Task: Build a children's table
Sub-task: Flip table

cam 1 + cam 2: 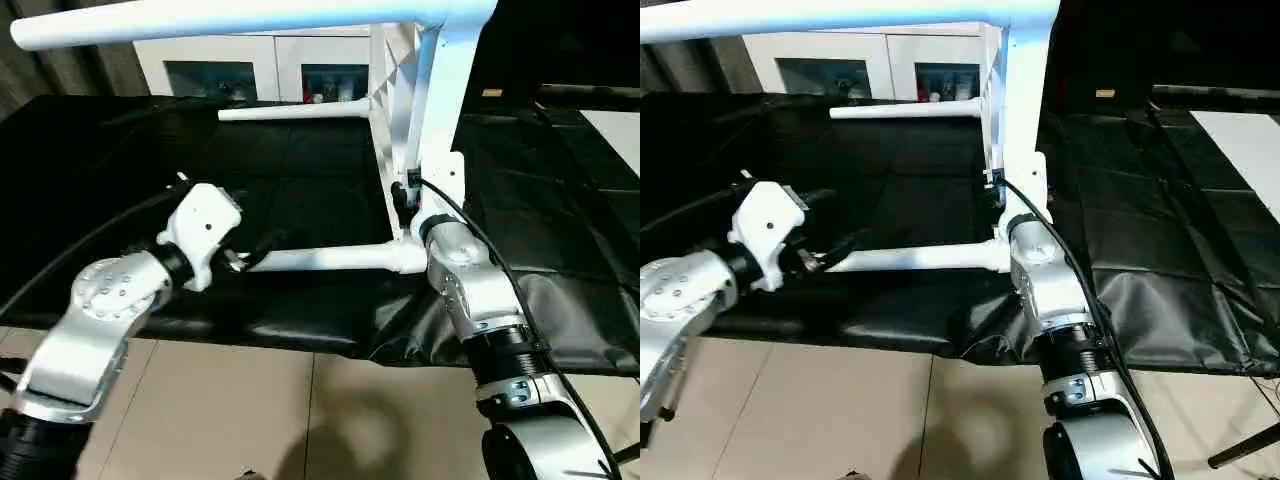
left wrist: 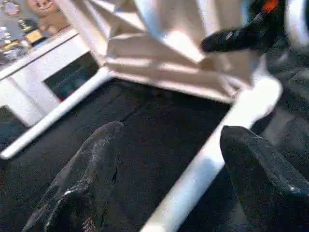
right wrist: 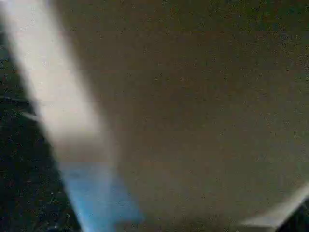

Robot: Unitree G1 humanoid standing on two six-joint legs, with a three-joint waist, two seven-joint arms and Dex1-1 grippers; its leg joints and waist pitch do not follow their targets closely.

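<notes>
the white tabletop [image 1: 415, 110] stands up on its edge on the black table [image 1: 300, 170], its ribbed underside showing. three long white legs stick out sideways from its corners: one up high [image 1: 230, 22], one in the middle [image 1: 295, 111], one low [image 1: 330, 259].

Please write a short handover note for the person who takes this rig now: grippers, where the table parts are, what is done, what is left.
Left gripper: open, fingers either side of the near leg, not closed on it.
Right gripper: at the tabletop's edge; grip cannot be judged.
Tabletop stands on edge on the black mat. Three legs seen pointing left from it: near, far, top.
Left: check the fourth leg, then set the table on its legs.
</notes>
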